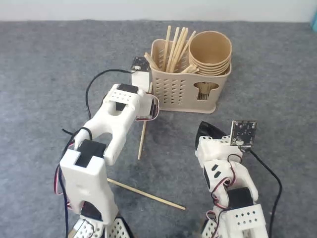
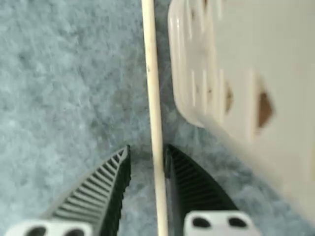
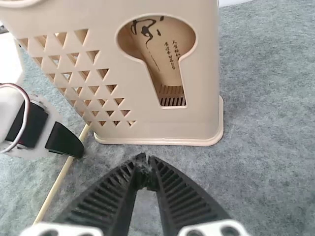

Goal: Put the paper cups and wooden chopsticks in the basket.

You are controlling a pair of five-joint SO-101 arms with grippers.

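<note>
- Two wooden chopsticks lie out on the bench [image 1: 39, 74], while the basket [image 1: 183, 96] already holds a bundle of sticks [image 1: 173, 47] and the stacked paper cups [image 1: 210, 49].
- Left jaws stand partly open and straddle the first chopstick [image 2: 153, 98]. It lies against one jaw with a gap to the other, so nothing is clamped yet.
- Right jaws are closed tip to tip on nothing, with the basket's cut-out wall just ahead of them.
- Likely slip: closing from this off-centre position could roll or swivel the round stick out from between the jaws.
- Likely knock: the basket wall is just beside the left jaws, so a lift that drifts that way could catch the stick on it or shove the basket.
- First chopstick lies flat, its long axis running straight through the left jaws, from behind them to well ahead, alongside the basket wall.
- Second chopstick [image 1: 146, 195] lies flat well behind the left jaws, set crosswise to the first.
</note>
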